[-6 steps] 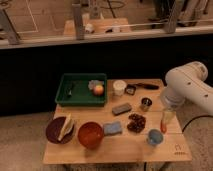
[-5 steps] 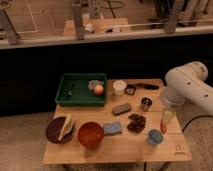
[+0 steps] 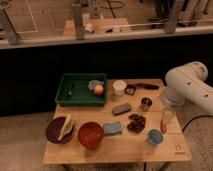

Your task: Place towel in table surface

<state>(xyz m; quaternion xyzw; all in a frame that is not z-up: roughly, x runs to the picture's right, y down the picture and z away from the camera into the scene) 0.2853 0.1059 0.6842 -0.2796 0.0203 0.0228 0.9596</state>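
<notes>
A small grey crumpled towel lies in the right end of the green tray at the back left of the wooden table, touching an orange-red apple. My white arm comes in from the right. My gripper points down over the table's right side, above a clear bottle with a reddish base, well to the right of the towel and tray.
On the table are a white cup, a dark tool, a small dark tin, a grey block, a dark snack pile, a blue sponge, a red bowl, a brown plate with a yellow item and a blue cup.
</notes>
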